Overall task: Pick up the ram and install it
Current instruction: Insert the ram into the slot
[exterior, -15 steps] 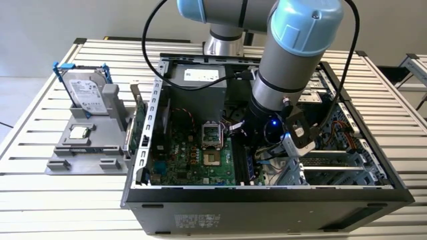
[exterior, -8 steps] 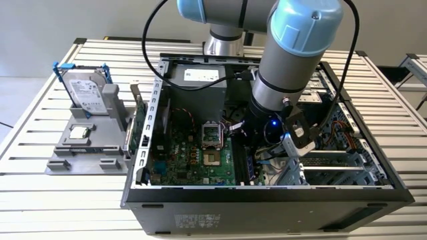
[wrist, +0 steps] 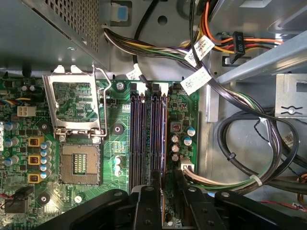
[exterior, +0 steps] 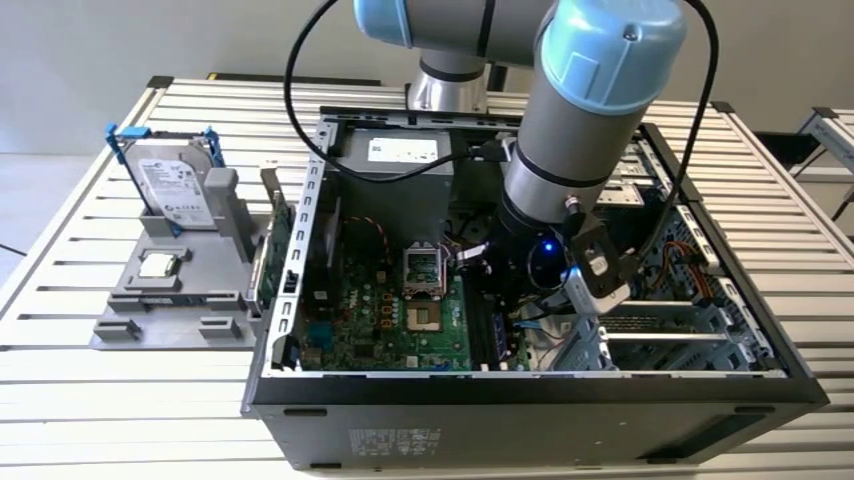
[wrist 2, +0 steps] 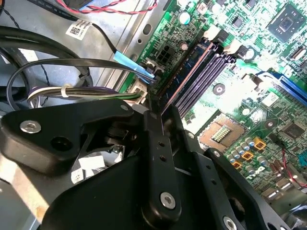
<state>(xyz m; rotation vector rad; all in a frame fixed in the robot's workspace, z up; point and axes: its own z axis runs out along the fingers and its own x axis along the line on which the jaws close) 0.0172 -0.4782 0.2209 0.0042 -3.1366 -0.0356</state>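
You had the hard drive (exterior: 176,185) parked by the table's (exterior: 80,400) left edge, and the open PC case (exterior: 534,410) sat mid-table. Inside it, your gripper (wrist 2: 154,103) was down at the ram (wrist 2: 184,72). The ram stood edge-on in the memory slot nearest the motherboard's (wrist: 115,158) cable-side edge.

You have a slatted metal table (exterior: 120,400) carrying 2 things: an open computer case (exterior: 534,410) and a grey parts holder (exterior: 167,300) beside it.
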